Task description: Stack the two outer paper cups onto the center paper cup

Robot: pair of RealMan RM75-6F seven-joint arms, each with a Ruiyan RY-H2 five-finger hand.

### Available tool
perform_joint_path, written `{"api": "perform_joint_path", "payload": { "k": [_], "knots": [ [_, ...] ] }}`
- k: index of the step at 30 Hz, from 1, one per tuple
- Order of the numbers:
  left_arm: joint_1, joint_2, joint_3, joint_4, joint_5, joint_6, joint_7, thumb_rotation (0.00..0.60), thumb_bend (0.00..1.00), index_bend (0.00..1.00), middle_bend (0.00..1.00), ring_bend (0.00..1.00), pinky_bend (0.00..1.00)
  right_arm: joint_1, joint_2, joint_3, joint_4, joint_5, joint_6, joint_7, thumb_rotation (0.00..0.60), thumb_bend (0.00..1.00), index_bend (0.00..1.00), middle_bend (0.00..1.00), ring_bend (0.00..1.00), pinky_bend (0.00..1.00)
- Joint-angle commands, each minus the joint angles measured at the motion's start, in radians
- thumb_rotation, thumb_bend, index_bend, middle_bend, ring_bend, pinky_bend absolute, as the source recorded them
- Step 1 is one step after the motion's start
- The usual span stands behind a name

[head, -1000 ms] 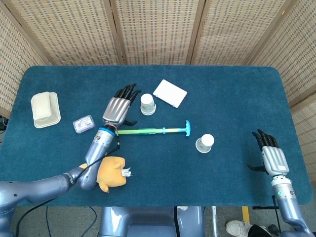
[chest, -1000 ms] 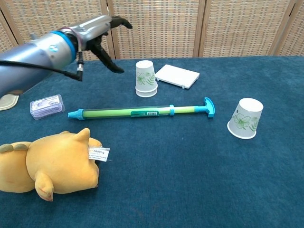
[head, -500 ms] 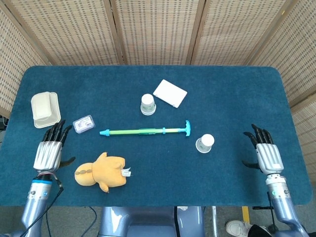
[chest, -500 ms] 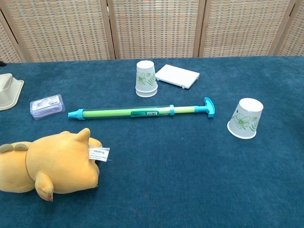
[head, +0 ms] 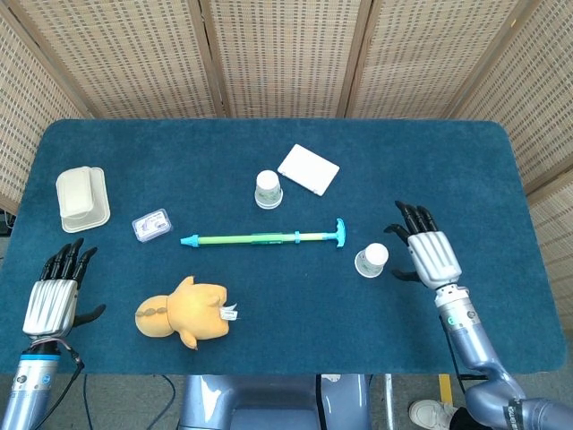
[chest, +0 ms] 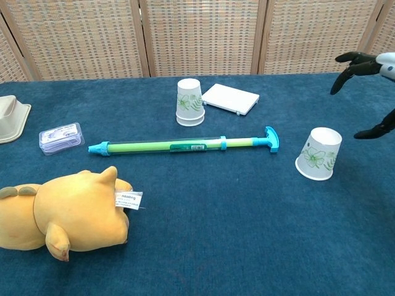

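1. The right hand [head: 432, 255], fingers spread and holding nothing, hangs just right of the near paper cup [head: 372, 260], which stands upside down on the tabletop [head: 430, 170].
2. The far paper cup [head: 268, 189] stands well apart to the left, beyond the green pump [head: 264, 238].
3. The left hand [head: 54, 300], also spread and empty, sits at the near-left edge, much further off.
4. The blue cloth offers free room around the near cup.
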Motion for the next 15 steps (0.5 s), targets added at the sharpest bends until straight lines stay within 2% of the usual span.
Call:
{"api": "perform_joint_path", "payload": {
  "k": [1, 8, 15],
  "knots": [
    [0.007, 0.012, -0.01, -0.003, 0.009, -0.024, -0.014, 0.6, 0.15, 0.1, 0.0, 0.0, 0.1, 0.044, -0.035, 0.01, -0.018, 0.081, -0.068, -0.078, 0.6, 0.18, 0.34, 0.0, 0.0, 0.08],
    [0.017, 0.028, -0.026, -0.012, 0.025, -0.061, -0.034, 0.6, 0.15, 0.1, 0.0, 0.0, 0.1, 0.076, -0.057, -0.008, -0.038, 0.191, -0.117, -0.208, 0.6, 0.18, 0.3, 0.0, 0.0, 0.07],
    [0.03, 0.032, -0.037, -0.018, 0.052, -0.07, -0.033, 0.6, 0.15, 0.1, 0.0, 0.0, 0.1, 0.095, -0.077, -0.01, -0.033, 0.25, -0.114, -0.263, 0.6, 0.18, 0.3, 0.0, 0.0, 0.07]
  ]
}}
